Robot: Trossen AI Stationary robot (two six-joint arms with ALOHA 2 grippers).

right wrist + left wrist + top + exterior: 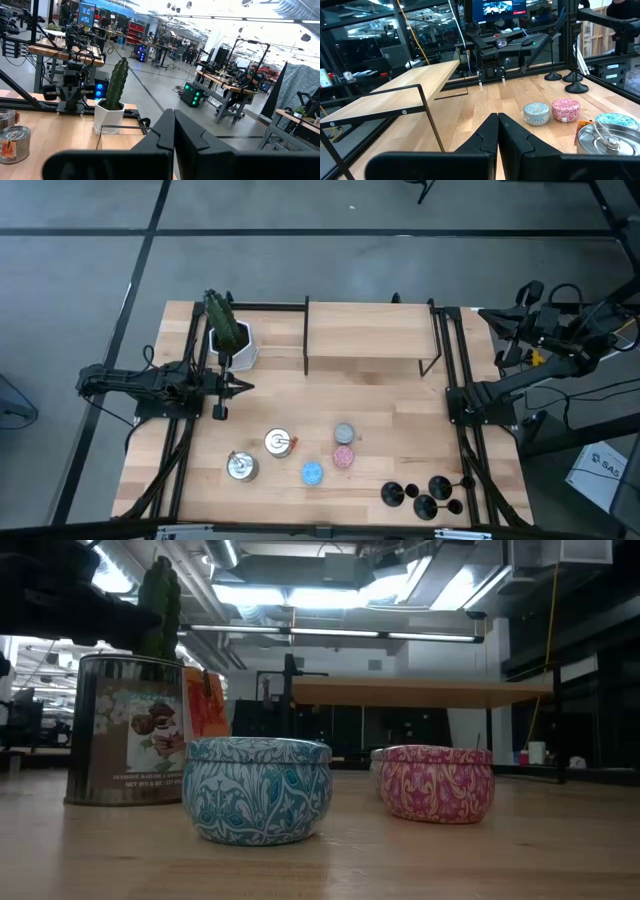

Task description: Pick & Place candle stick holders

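Several matte black candle stick holders [425, 495] stand on their round bases at the table's near right. They also show far off in the left wrist view [572, 80]. My left gripper [246, 387] is shut and empty at the table's left, next to the cactus pot; its own view shows the fingers closed [498, 116]. My right gripper [487, 315] is shut and empty at the table's right, well clear of the holders; its own view shows the fingers closed [173, 112].
Two silver tins [240, 467] [279, 442] and blue [312, 472], pink [343, 457] and grey [344, 433] round candles stand near the front middle. A wooden shelf on a black frame [370, 330] and a cactus in a white pot [228, 330] stand at the back.
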